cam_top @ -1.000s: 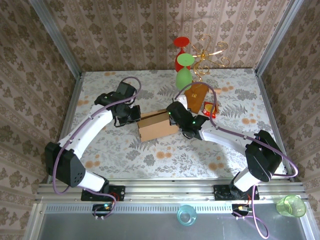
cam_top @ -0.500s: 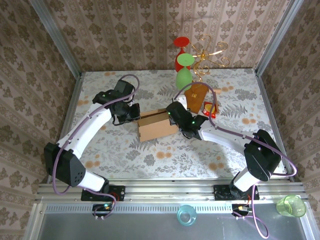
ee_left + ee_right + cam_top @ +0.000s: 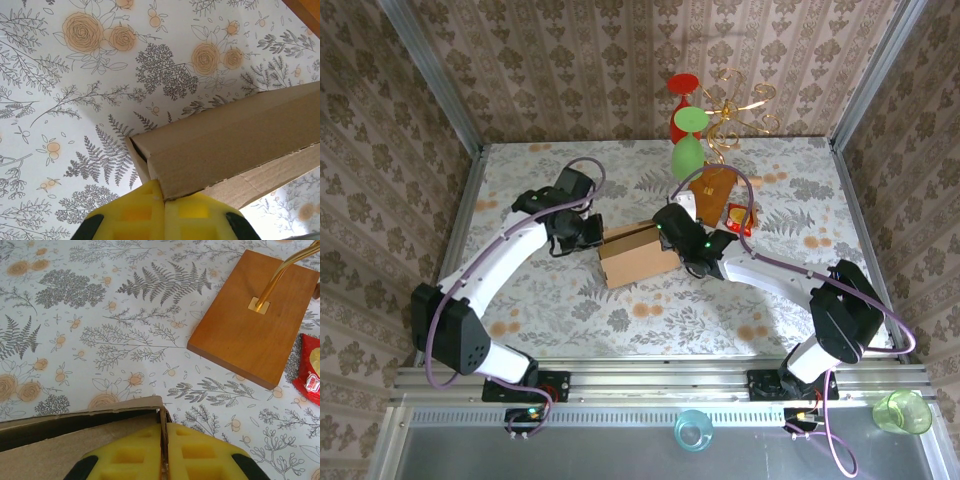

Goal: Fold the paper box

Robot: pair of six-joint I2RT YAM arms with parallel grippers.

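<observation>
From above, the paper box (image 3: 638, 255) lay near the middle of the floral table (image 3: 570, 300), between the two arms. Its long axis ran left to right, with the right end angled slightly toward the far wall. The left gripper (image 3: 592, 232) met its left short end and the right gripper (image 3: 670, 228) sat at its far right corner. Both touched it, and neither arm was clearly nearer. From the left wrist, the yellow pads (image 3: 135, 215) were pressed together with nothing seen between them, their tips against the box's near corner. The box stretched away up and to the right, a loose flap edge (image 3: 260, 182) showing under its side. From the right wrist, the pads (image 3: 200, 455) were almost together, seemingly pinching the thin end wall at the box's corner, with the dark open interior to the left. A wooden base (image 3: 250, 335) stood well apart beyond. Any next fold would likely turn on that pinched right corner, with the left pads bracing the opposite end.
</observation>
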